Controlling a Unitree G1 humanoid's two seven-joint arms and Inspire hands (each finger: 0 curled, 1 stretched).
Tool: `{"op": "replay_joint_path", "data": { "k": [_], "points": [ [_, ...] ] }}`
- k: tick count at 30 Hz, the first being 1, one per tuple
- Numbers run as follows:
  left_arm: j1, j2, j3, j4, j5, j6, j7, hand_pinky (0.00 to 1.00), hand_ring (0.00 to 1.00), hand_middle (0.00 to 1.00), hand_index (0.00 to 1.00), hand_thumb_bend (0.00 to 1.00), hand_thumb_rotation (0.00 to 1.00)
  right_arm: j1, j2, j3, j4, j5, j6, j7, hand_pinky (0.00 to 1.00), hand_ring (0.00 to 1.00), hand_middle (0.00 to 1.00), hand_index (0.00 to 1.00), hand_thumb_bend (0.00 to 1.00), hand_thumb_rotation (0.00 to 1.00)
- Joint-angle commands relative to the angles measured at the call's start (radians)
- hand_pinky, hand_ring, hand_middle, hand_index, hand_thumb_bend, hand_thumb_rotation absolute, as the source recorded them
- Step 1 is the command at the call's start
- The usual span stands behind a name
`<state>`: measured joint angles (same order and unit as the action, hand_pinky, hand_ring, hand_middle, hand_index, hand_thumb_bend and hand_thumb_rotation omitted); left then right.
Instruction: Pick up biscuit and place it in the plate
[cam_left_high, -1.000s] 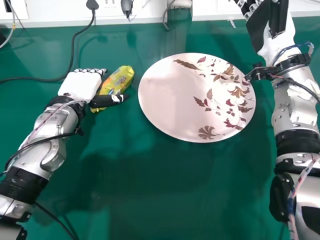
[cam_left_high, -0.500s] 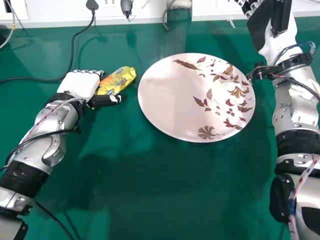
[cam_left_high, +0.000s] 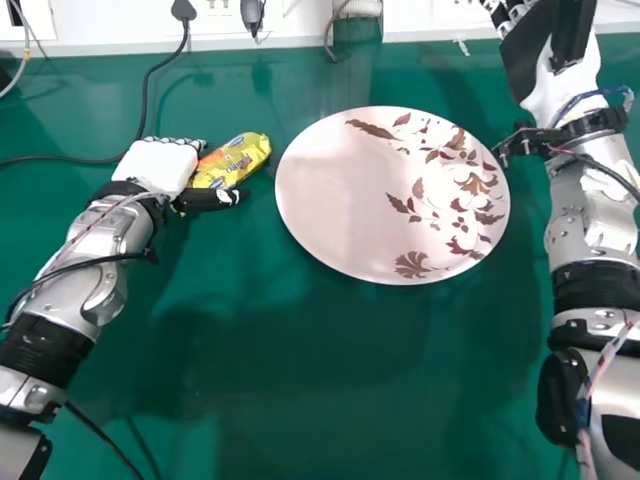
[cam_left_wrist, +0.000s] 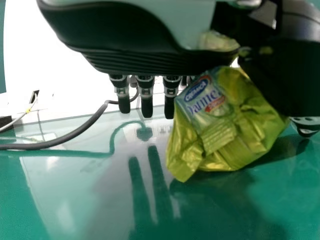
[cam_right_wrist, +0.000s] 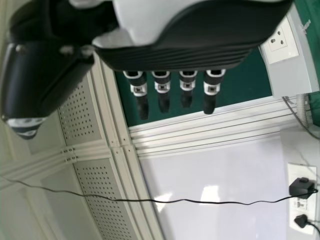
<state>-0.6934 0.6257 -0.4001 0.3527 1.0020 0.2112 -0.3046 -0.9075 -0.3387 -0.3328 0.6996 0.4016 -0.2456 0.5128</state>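
The biscuit packet (cam_left_high: 231, 161), yellow with a blue and orange label, is left of the round plate (cam_left_high: 340, 215), a gap between them. My left hand (cam_left_high: 160, 166) is open around the packet, its thumb on the near side. In the left wrist view, the crinkled packet (cam_left_wrist: 235, 130) sits between the thumb and the palm side of my left hand (cam_left_wrist: 135, 55); whether it touches the table I cannot tell. Beyond the plate's right side, my right hand (cam_left_high: 556, 75) is open. Straight fingers show on my right hand (cam_right_wrist: 185, 55) in the right wrist view.
The table (cam_left_high: 300, 400) is green and glossy. A black cable (cam_left_high: 146, 100) runs from the wall to the left, behind my left hand. White wall panels with sockets (cam_left_high: 212, 14) line the far edge. My right forearm borders the plate's right side.
My left hand has shifted slightly to the left and its thumb has drawn back a little. The packet has turned and shifted slightly within the open hand. The right arm has barely moved.
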Motion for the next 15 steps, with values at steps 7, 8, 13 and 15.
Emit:
{"op": "replay_joint_path", "data": {
  "k": [7,8,13,15],
  "points": [
    [0.0,0.025,-0.042,0.027,0.026,0.006,-0.084,0.59,0.72,0.95,1.0,0.78,0.54,0.02,0.01,-0.007,-0.038,-0.002,0.028,-0.057,0.94,1.0,1.0,0.9,1.0,0.43],
    [-0.002,0.025,-0.042,0.029,0.026,0.008,-0.091,0.57,0.7,0.94,1.0,0.77,0.53,0.021,0.009,-0.005,-0.041,-0.005,0.028,-0.06,0.94,1.0,1.0,0.9,1.0,0.43],
    [-0.009,0.026,-0.042,0.029,0.032,0.006,-0.117,0.51,0.64,0.85,0.95,0.68,0.46,0.02,0.016,-0.009,-0.047,0.006,0.037,-0.076,0.94,1.0,1.0,0.88,1.0,0.42],
    [-0.01,0.025,-0.042,0.029,0.036,0.008,-0.12,0.45,0.6,0.81,0.88,0.64,0.38,0.019,0.018,-0.013,-0.05,0.013,0.047,-0.081,0.94,1.0,1.0,0.89,1.0,0.43]
  ]
}}
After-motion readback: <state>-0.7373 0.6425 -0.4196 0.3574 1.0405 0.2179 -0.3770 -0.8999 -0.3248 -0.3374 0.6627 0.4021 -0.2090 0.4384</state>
